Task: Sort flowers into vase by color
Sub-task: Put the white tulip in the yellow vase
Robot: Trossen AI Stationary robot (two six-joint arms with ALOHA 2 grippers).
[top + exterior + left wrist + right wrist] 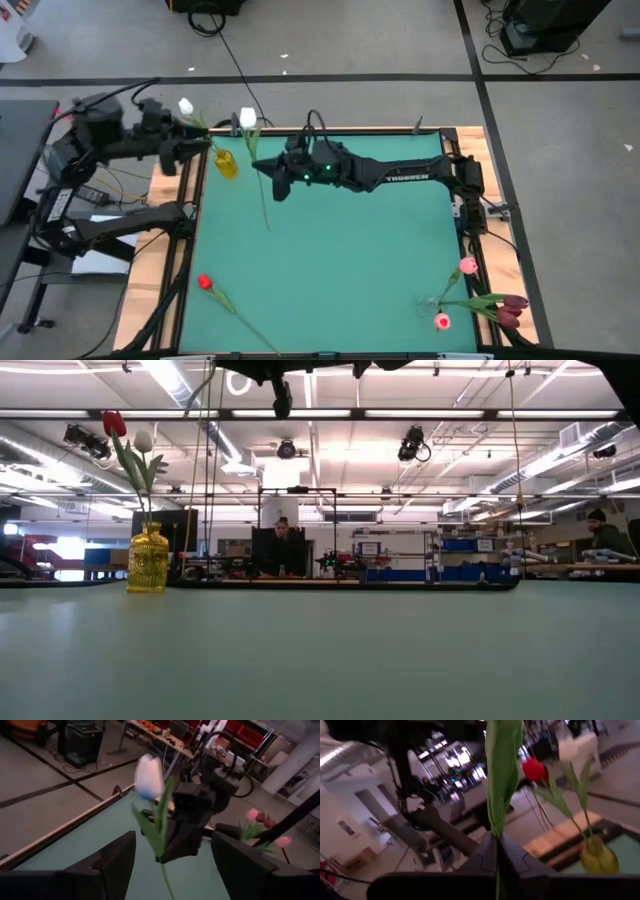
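Likely risk: right end effector (262, 167), clenched on a white tulip (248, 119), snags the yellow vase (226, 163) beside released left end effector (200, 140), tipping it.

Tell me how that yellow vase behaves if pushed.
The yellow vase looks small and narrow, with a red tulip and a white tulip standing tall above it, so it may tip easily. It appears to be glass: probably fragile, and likely to slide on the smooth green table.
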